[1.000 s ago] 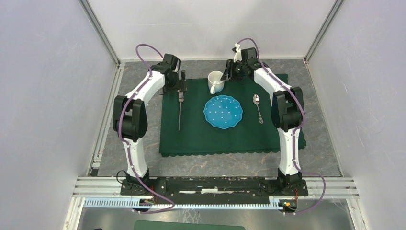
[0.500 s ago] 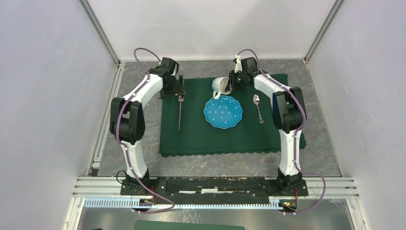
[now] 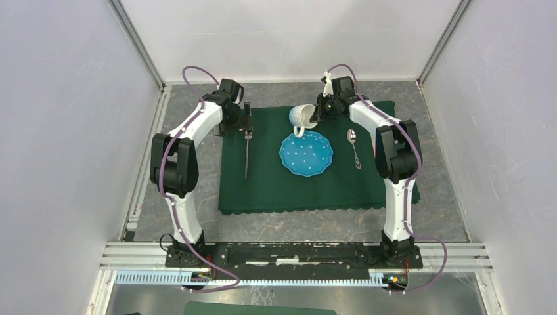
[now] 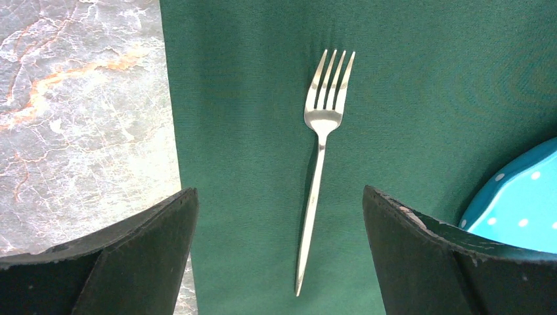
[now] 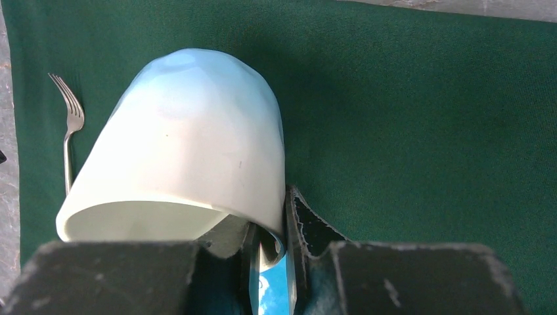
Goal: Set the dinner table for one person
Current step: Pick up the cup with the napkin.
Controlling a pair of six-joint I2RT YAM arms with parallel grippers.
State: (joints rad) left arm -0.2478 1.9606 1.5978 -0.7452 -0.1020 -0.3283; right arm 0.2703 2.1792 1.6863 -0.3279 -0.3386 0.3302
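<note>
A dark green scallop-edged cloth [image 3: 276,187] lies on the dark-grey stone dinner table [image 3: 190,223]. On it are a blue dotted plate [image 3: 306,153], a fork [image 3: 247,154] to its left and a spoon [image 3: 354,146] to its right. My right gripper [image 3: 319,111] is shut on the rim of a white mug [image 3: 303,117], which is tilted on its side above the plate's far edge; the right wrist view shows the mug [image 5: 180,151] with one finger inside and one outside. My left gripper [image 3: 247,125] is open and empty above the fork's tines [image 4: 328,92].
Grey walls close in the table on the left, right and back. The cloth's left edge meets bare stone [image 4: 79,98] in the left wrist view. The fork [image 5: 69,131] shows at the left edge of the right wrist view.
My right gripper has lifted the mug off the cloth and tipped it onto its side over the plate's far edge. My left gripper has stayed almost still above the fork.
</note>
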